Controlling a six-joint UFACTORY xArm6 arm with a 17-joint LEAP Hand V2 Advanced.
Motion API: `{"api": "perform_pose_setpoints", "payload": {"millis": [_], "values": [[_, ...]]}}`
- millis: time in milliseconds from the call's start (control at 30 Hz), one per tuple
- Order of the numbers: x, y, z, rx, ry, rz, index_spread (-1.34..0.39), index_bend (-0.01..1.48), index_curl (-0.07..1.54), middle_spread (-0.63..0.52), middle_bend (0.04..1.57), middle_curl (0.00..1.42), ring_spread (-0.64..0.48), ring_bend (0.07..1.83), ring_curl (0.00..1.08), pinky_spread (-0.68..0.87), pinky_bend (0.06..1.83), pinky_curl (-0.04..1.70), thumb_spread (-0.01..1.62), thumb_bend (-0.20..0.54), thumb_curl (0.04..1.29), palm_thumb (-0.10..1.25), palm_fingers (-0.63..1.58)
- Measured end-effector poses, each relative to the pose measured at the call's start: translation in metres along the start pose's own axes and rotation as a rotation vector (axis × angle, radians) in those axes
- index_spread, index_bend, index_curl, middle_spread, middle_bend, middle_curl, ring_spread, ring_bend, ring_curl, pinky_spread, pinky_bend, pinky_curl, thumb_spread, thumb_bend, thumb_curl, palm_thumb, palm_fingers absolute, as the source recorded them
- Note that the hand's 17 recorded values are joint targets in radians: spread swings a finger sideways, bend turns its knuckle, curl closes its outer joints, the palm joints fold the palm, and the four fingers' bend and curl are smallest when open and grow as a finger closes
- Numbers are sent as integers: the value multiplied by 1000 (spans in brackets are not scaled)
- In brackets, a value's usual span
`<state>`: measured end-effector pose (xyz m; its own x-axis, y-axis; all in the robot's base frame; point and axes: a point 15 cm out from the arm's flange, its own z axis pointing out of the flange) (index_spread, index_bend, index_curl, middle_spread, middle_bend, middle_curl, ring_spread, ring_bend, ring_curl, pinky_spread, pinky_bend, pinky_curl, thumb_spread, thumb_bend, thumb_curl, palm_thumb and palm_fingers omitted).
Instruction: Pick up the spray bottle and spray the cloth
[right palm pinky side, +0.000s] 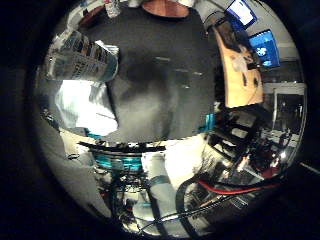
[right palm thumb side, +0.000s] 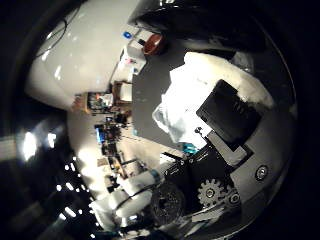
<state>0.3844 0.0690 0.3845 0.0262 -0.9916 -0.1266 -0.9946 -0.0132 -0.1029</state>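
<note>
The spray bottle (right palm pinky side: 82, 57), pale with a striped printed label, is held in my right hand above the dark table (right palm pinky side: 165, 75) in the right little finger side palm view. It is over the crumpled white cloth (right palm pinky side: 85, 105) and close to the palm. The right thumb side palm view shows the white cloth (right palm thumb side: 185, 100) on the table, with a black part of my right hand (right palm thumb side: 230, 112) hanging over it. The hand is above the table, fingers closed around the bottle. The hand's geared body (right palm thumb side: 208, 190) shows at that view's edge.
A wooden desk (right palm pinky side: 240, 75) with lit monitors (right palm pinky side: 265, 45) stands beyond one table edge. The arm's white body (right palm pinky side: 160, 190) is on the near side of the table. A round orange-brown thing (right palm thumb side: 150, 42) sits at the table's far end. Cluttered shelves (right palm thumb side: 100, 102) stand further back.
</note>
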Motion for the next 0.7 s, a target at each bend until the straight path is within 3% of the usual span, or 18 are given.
{"api": "perform_pose_setpoints", "payload": {"millis": [333, 700], "values": [[-2, 2, 9, -43, 71, -43, -583, 449, 582, -369, 776, 487, -506, 628, 186, 632, 344, -11, 959, -15, 414, 1119, 1079], [-18, -18, -86, 91, 56, -70, -584, 467, 574, -370, 784, 480, -506, 632, 182, 624, 355, -11, 956, -16, 410, 1116, 1084]]}}
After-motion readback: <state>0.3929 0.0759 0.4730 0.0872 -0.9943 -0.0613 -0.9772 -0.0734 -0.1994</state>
